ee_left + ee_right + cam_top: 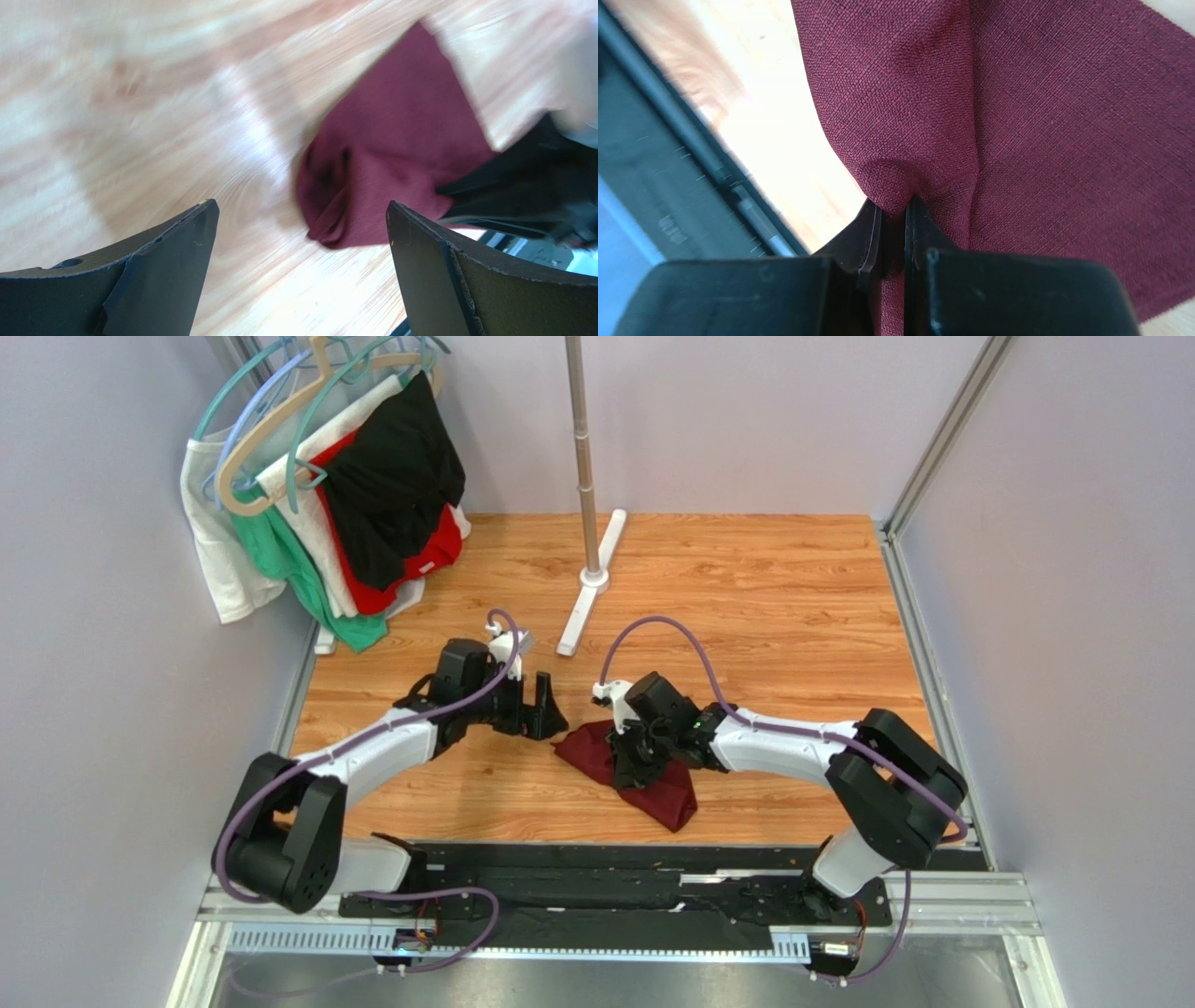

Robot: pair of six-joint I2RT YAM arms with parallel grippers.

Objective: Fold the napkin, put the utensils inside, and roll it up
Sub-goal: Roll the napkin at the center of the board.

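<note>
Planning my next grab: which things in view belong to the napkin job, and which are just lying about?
Job:
- maroon napkin, pinched in the shut right gripper
- left gripper, open, holding nothing
- no spoon shows

Lying about:
- garments on hangers
- pole stand

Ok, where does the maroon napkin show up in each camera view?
Top external: napkin just right of centre, under the right gripper.
Left wrist: napkin right of centre, beyond the jaws.
Right wrist: napkin fills most of it, pinched in the jaws.
Shared landmark: the wooden table.

One napkin (676, 794), two grippers (543, 714) (640, 753), one pole (579, 420)
</note>
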